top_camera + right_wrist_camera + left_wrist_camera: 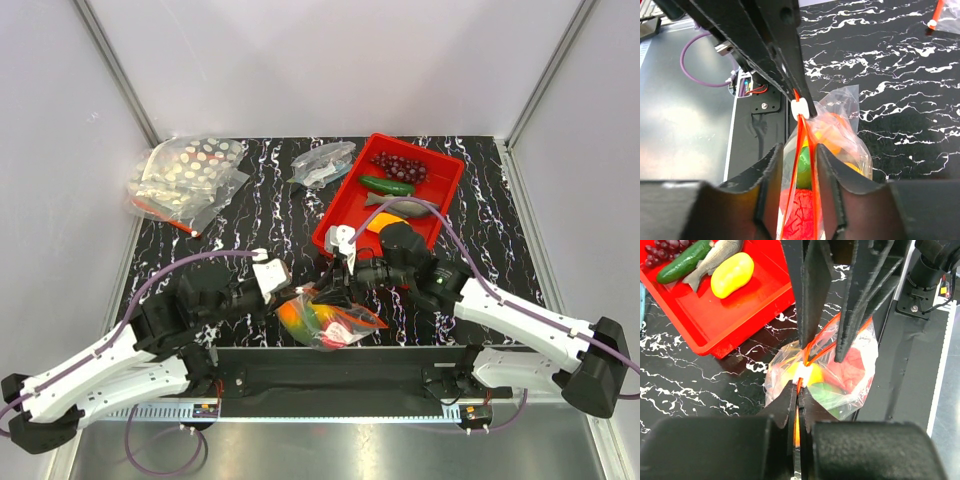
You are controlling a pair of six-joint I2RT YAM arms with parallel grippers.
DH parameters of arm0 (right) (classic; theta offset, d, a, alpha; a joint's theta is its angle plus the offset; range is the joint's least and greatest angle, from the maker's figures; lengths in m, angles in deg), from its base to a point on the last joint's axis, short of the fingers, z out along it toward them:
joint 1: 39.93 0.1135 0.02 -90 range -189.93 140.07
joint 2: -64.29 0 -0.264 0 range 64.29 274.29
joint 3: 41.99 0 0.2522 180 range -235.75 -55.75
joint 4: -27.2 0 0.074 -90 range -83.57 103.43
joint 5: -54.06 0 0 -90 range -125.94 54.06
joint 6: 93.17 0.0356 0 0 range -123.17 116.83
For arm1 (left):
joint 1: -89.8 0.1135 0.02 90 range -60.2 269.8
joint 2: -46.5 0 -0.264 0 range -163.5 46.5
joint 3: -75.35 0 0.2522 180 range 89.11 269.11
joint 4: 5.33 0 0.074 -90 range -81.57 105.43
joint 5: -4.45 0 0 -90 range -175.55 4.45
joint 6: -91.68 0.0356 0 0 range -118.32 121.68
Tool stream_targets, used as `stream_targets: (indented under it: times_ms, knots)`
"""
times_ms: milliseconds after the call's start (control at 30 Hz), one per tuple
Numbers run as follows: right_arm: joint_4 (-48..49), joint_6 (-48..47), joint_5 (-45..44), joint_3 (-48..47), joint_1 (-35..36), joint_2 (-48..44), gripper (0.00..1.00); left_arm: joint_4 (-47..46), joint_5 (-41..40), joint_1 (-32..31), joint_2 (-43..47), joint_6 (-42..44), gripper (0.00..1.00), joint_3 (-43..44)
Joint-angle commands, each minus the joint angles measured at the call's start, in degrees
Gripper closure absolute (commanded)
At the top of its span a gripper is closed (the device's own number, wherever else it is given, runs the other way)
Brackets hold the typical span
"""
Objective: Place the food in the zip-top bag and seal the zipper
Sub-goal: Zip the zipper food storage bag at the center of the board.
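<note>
Closest to us, at the table's near edge between the 2 arms, lies the zip-top bag [335,322]. It already holds an orange-yellow mango [297,316], a red piece [852,362] and something green. The left gripper [796,392] is clamped tight on the zipper [812,352], its jaws together on the orange strip just beside a small white slider [800,106]. The right gripper [800,150] faces it from the other side. Its jaws stand apart, with the strip running through the gap, and we see no grip there.

We judge that the sealing step is in hand, with 1 end of the mouth pinned and the other hand free to work along it. The next move calls for the right jaws to close on the strip or the slider and travel away from the left hold. They must keep the strip straight and taut so the thin film does not bunch between the fingers.

Farther back, the red tray [350,205] holds purple grapes [398,165], a cucumber [388,185], a grey fish [400,205] and a yellow fruit [732,274], so not all the food is bagged. At the far edge sit a small greyish bag [322,165] and, to its left, spotted bags [190,170].
</note>
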Motion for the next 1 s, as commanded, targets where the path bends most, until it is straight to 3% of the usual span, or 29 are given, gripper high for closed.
stream_targets:
  times_ms: [0, 633, 767, 967]
  knots:
    - [1.90, -2.82, 3.60, -2.38, 0.25, -0.42, 0.59, -3.03, 1.92, 0.21, -0.66, -0.13, 1.00, 2.42]
    - [0.85, -4.93, 6.68, -7.58, 0.69, 5.56, 0.63, -1.27, 2.80, 0.47, -3.12, -1.45, 1.00, 4.09]
    - [1.02, -4.67, 6.07, -7.23, 0.69, 5.65, 0.92, -1.10, 2.10, 0.65, -2.77, -1.45, 1.00, 4.00]
    - [1.29, -2.47, 1.33, -5.30, 0.60, 3.98, 1.00, -0.83, -4.21, 1.61, -0.67, -3.91, 1.00, 3.48]
